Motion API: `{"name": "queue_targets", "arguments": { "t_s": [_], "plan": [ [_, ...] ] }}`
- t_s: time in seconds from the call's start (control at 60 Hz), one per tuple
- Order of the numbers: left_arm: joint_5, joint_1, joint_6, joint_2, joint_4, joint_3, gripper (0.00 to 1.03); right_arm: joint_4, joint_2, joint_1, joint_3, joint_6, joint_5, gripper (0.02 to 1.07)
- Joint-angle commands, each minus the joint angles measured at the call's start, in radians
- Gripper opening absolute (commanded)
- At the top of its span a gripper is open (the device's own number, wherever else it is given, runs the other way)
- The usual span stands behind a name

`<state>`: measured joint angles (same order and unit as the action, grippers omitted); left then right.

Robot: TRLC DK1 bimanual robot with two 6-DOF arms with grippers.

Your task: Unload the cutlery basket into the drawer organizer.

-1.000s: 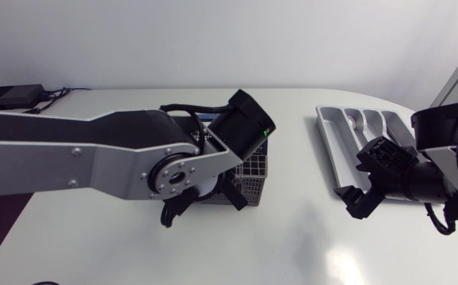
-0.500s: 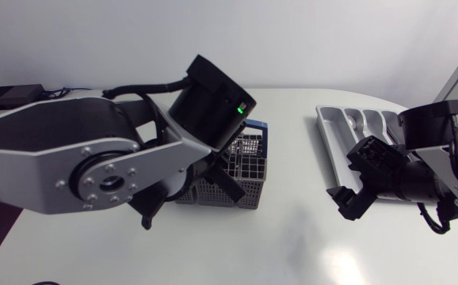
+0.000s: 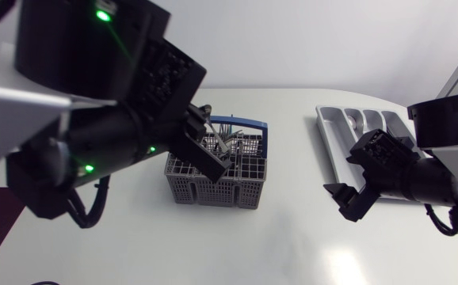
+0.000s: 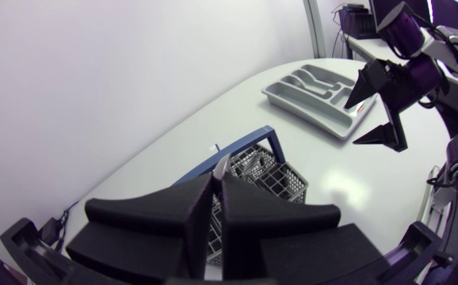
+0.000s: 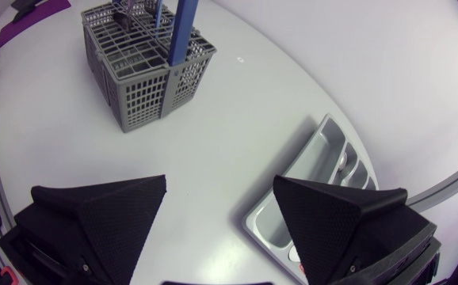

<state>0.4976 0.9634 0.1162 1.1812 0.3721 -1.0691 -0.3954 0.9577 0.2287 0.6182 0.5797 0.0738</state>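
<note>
Left claw (image 4: 218, 180) risen above basket (image 3: 213, 190), clamped on cutlery piece (image 4: 220, 164), right claw (image 5: 220, 180) apart beside organizer (image 5: 316, 166)

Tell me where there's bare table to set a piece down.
Bare table between the cutlery basket and the drawer organizer, and the strip from basket to near edge. Crowded: left gripper, holding a utensil, over the basket; open right gripper beside the organizer's near corner.

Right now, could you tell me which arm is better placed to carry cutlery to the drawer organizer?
Probably left: the left gripper is shut on a cutlery piece above the cutlery basket. The right gripper is open and empty beside the drawer organizer, away from that load.
</note>
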Motion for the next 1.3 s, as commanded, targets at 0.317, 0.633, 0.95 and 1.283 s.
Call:
{"name": "queue_targets", "arguments": {
  "t_s": [0.317, 0.633, 0.95, 1.283],
  "plan": [
    [-0.395, -0.153, -0.283, 0.215, 0.045, -0.23, 0.03, -0.049, -0.134, 0.172, 0.12, -0.13, -0.005, 0.99],
    [-0.594, -0.192, -0.395, 0.414, 0.067, -0.42, 0.03, 0.032, -0.163, 0.224, 0.123, -0.175, 0.003, 0.91],
    [-0.616, -0.172, -0.4, 0.46, 0.079, -0.462, 0.03, 0.165, -0.031, 0.304, 0.15, -0.208, -0.025, 0.75],
    [-0.622, -0.169, -0.4, 0.462, 0.079, -0.462, 0.03, 0.237, 0.039, 0.307, 0.175, -0.21, -0.026, 0.37]
  ]
}}
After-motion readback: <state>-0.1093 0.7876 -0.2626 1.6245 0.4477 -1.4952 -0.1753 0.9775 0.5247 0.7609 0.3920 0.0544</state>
